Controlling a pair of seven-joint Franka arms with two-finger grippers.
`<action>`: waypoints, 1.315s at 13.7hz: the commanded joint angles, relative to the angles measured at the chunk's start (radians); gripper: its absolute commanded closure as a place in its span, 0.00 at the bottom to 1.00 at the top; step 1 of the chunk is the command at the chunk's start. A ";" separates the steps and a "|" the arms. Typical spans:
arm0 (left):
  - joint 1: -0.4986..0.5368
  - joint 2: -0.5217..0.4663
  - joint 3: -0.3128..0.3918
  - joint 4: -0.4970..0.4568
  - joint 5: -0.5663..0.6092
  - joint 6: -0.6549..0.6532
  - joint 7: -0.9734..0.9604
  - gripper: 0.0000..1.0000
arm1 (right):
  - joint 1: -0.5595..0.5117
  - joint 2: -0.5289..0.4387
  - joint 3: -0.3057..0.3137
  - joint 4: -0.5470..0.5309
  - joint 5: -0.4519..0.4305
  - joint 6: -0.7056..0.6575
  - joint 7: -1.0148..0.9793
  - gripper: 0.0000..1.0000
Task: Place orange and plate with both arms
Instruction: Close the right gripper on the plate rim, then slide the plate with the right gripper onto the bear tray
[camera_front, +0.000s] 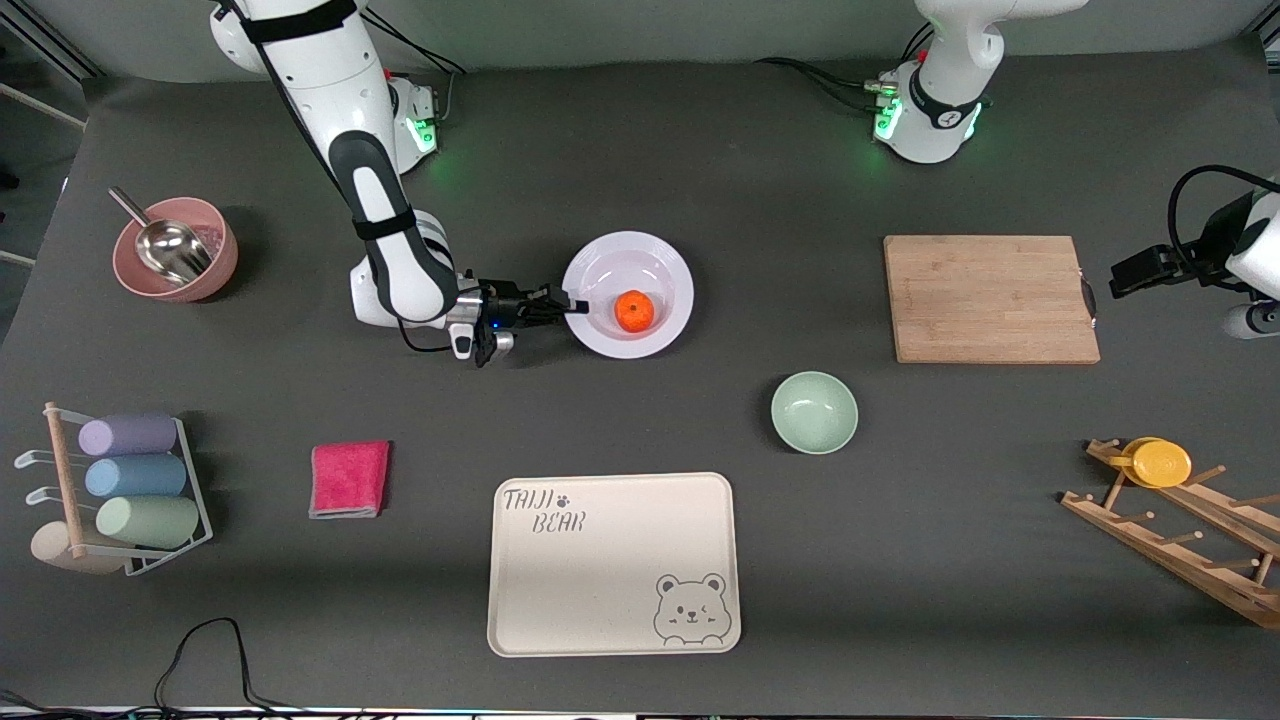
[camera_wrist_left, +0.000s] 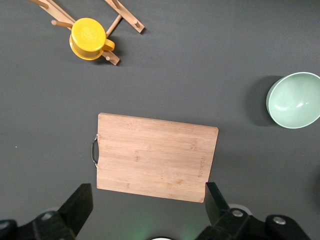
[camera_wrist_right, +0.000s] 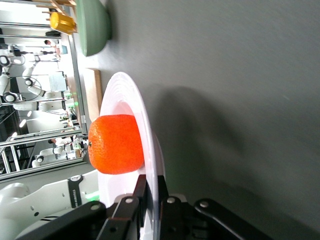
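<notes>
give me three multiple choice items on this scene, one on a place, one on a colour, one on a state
1. Where is the orange?
A. in the green bowl
B. on the plate
C. on the cutting board

2. What colour is the folded cloth beside the bear tray?
A. pink
B. blue
C. yellow

3. What is the right pincer doing?
A. hanging open over the tray
B. shut on the orange
C. shut on the plate's rim

Answers:
1 B, the fruit sits inside the plate.
2 A, the cloth is bright pink.
3 C, the right wrist view shows both fingers clamped on the rim, while the left pincer waits open over the cutting board.
</notes>
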 joint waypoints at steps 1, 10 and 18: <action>0.005 -0.010 -0.009 0.002 -0.009 -0.006 -0.005 0.00 | 0.007 -0.061 -0.012 0.021 0.013 0.008 0.045 1.00; 0.005 -0.013 -0.009 0.018 -0.011 -0.015 -0.012 0.00 | -0.029 0.117 -0.059 0.383 0.004 0.009 0.158 1.00; 0.009 -0.016 -0.005 0.018 -0.014 -0.023 -0.012 0.00 | -0.189 0.210 -0.056 0.702 -0.168 -0.044 0.443 1.00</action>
